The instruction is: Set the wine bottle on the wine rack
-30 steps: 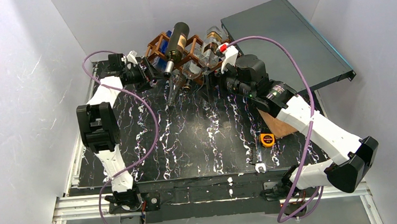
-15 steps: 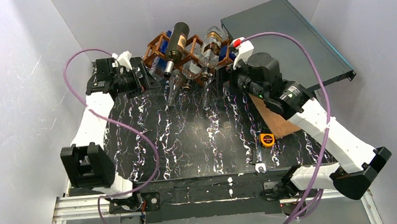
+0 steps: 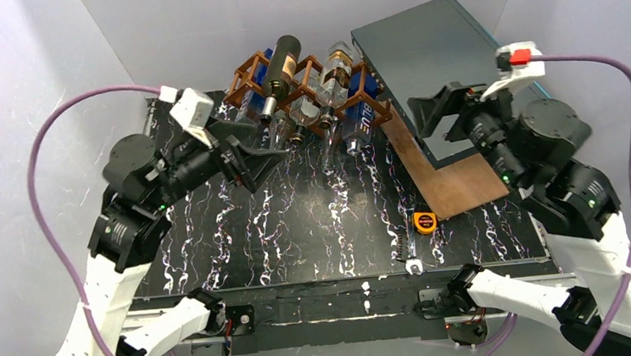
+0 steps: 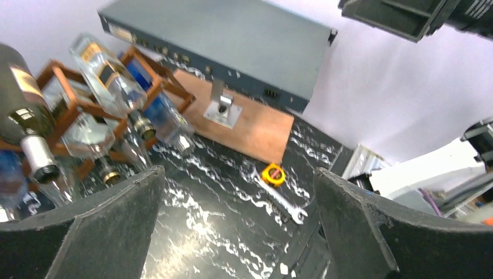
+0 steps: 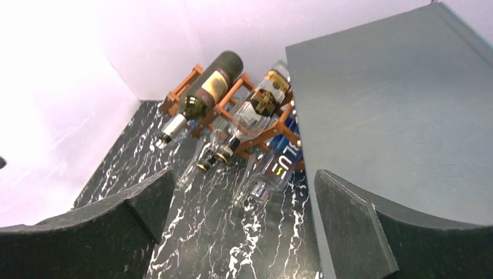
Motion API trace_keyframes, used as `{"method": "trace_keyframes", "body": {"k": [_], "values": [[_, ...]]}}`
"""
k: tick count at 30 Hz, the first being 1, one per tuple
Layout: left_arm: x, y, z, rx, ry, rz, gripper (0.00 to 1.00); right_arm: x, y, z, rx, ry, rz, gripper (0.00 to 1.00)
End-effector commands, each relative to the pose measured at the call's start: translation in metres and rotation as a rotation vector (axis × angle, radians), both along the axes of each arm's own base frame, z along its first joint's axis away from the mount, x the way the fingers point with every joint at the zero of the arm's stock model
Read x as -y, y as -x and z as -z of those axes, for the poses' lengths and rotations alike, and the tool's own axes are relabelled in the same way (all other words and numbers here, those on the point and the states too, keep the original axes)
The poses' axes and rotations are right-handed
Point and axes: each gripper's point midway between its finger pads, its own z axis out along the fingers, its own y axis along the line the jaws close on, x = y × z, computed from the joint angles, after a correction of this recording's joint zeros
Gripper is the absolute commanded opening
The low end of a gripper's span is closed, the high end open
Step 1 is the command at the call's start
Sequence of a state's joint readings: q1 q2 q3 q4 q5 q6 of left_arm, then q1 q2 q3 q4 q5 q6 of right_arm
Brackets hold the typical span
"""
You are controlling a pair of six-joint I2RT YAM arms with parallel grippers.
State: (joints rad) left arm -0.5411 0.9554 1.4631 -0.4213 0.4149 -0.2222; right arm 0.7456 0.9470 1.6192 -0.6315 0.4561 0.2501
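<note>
Left gripper (image 3: 258,159) hovers above the desk (image 3: 315,220), near the left front of the wine rack (image 3: 242,75) but not touching it. Its fingers (image 4: 104,226) are spread wide with nothing between them.

The wine bottle (image 5: 203,93) (dark glass, tan label, silver capsule) lies across the rack's top row, cradled between lattice peaks. Long axis runs far to near: base toward the back wall, neck toward the near edge and slightly left, dipping a little and overhanging the front. Clear bottles (image 3: 337,66) and a blue-labelled bottle (image 3: 361,117) fill the slots beside and below it, necks forward too.

Near the desk's front edge, right of centre, well apart from the rack: yellow tape measure (image 3: 424,221) and a wrench (image 3: 409,251). Right of those a brown board (image 3: 453,184), then the grey panel (image 3: 446,44).

Right gripper (image 3: 442,115) hangs over the panel's near edge, its fingers (image 5: 360,226) apart and empty.

Looks like placement is done, so the step in hand is clearing out and confirming seat. To do it well:
- keep both sets of fingers wide and back off along a path that misses the protruding necks
- watch the purple cables (image 3: 61,121) looping outward beside the arms
- check the bottle sits in the valley between peaks and can't roll; a neck-down tilt could let it slide forward if bumped
</note>
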Motion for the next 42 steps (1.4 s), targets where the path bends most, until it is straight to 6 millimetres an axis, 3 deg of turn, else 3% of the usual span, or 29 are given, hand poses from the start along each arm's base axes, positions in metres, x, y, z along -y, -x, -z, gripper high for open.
{"method": "trace_keyframes", "body": {"k": [1, 9, 19, 42], "values": [[-0.028, 0.018, -0.053, 0.165, 0.115, -0.097, 0.98, 0.044, 0.025, -0.049, 0.134, -0.106, 0.088, 1.00], [-0.062, 0.044, -0.077, 0.292, 0.168, -0.187, 0.98, 0.079, 0.044, -0.071, 0.182, -0.169, 0.170, 1.00], [-0.093, 0.062, -0.093, 0.393, 0.194, -0.279, 0.98, 0.087, 0.052, -0.081, 0.221, -0.226, 0.174, 1.00], [-0.096, 0.061, -0.091, 0.406, 0.172, -0.292, 0.98, 0.083, 0.053, -0.082, 0.227, -0.256, 0.158, 1.00]]}}
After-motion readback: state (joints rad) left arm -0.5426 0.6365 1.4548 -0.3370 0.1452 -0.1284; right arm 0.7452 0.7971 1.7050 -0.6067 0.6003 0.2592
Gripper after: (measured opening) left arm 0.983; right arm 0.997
